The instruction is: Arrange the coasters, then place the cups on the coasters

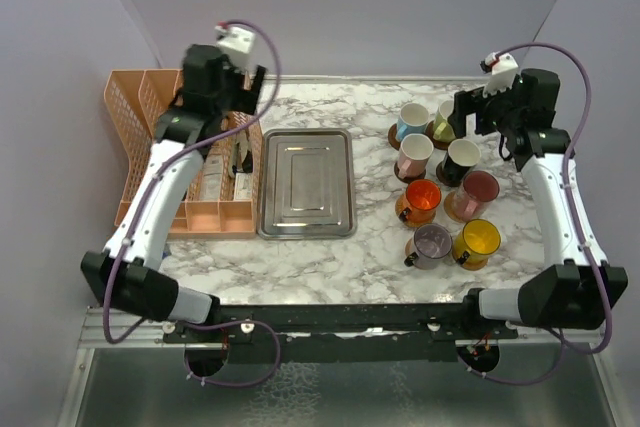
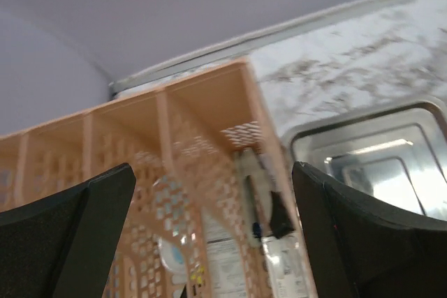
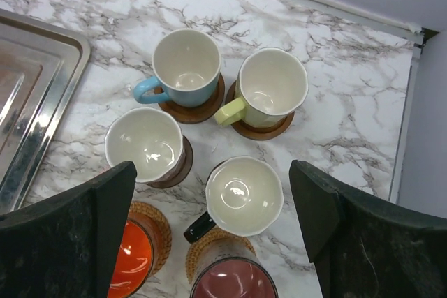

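Right fingers [image 3: 63, 242] spread wide, empty, above the cups [image 3: 244, 197] on coasters [image 3: 265, 131]; left fingers [image 2: 70, 235] likewise parted above the basket [image 2: 202, 102].

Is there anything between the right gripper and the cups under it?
Nothing visible stands between them. The open right gripper hangs above four cups with only air beneath: the blue cup, the light green cup, the pink cup and the black cup. Each already stands on a coaster.

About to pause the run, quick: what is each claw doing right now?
Left claw: open, holding nothing.
Right claw: open, holding nothing.
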Robot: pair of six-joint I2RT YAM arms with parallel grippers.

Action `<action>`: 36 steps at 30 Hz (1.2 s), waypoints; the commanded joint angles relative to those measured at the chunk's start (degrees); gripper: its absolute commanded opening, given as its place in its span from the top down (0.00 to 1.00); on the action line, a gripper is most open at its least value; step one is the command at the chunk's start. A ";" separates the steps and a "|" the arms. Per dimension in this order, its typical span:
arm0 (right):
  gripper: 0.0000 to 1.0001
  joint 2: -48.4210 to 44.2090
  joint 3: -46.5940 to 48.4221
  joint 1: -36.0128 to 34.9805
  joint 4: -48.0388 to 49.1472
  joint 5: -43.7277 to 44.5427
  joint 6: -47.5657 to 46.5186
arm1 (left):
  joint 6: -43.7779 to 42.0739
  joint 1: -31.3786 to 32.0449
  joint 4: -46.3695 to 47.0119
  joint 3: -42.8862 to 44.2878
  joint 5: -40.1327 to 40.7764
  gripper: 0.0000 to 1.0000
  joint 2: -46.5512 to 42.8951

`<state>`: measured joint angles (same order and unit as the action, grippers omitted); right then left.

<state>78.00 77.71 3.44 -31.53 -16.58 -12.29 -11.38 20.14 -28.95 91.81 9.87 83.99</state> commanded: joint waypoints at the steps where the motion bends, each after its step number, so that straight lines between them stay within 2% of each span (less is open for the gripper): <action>1: 0.04 -8.53 -4.64 -0.19 6.08 -1.60 -0.11 | 6.40 -10.47 12.65 -8.91 -2.99 0.01 -12.37; 6: 0.02 -14.04 -7.81 -0.19 8.96 -0.90 0.43 | 8.22 -15.70 21.72 -20.26 -7.83 0.01 -20.84; 10: 0.02 -16.87 -9.49 -0.19 9.63 -4.90 -1.20 | 6.51 -16.18 24.83 -26.42 -8.34 0.01 -24.82; 14: 0.01 -19.08 -13.23 -0.19 12.46 -5.06 -1.40 | 6.70 -16.36 27.19 -32.08 -7.37 0.01 -27.63; 20: 0.01 -22.16 -17.00 -0.19 14.76 -3.99 -1.19 | 5.05 -17.51 23.27 -32.62 -13.54 0.01 -29.21; 29: 0.00 -22.85 -11.43 -0.19 8.63 -4.94 -0.98 | 2.83 -18.65 19.72 -29.53 -11.90 0.01 -29.54; 36: 0.00 -23.73 -11.24 -0.19 8.96 5.09 0.48 | 2.69 -18.64 19.21 -28.66 -10.64 0.01 -29.11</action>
<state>55.42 65.32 3.42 -21.58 -18.39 -13.26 -7.94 1.83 -9.04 60.99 -1.04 55.46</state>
